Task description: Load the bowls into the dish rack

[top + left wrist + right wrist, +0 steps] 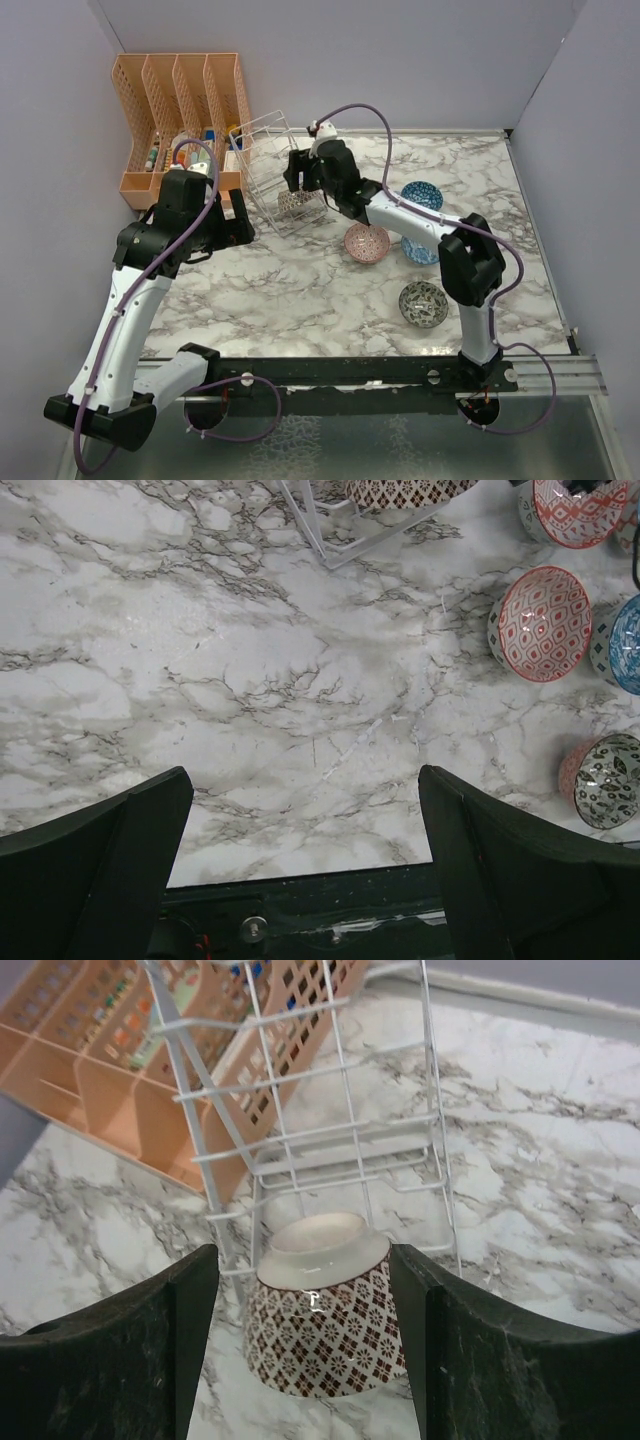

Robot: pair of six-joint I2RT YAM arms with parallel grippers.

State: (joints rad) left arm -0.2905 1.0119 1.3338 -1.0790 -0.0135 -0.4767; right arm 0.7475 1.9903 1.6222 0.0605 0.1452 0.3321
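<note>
1. Right pincer (303, 1255): jaws wide, straddling the brown bowl (325, 1340); a gap shows on one side, so nothing is gripped.
2. Brown bowl: tilted, base up, inside the wire dish rack (345, 1152); judged seated to drain.
3. Left pincer (305, 780): open, empty, above the tabletop (250, 680); out of the right arm's way.
4. Reddish-pink bowl (367, 243), grey-green bowl (423, 304): on the tabletop, not yet loaded.

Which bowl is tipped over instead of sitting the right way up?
The brown bowl at the dish rack: it lies tipped, its base showing. The other bowls sit open side up on the table.
</note>
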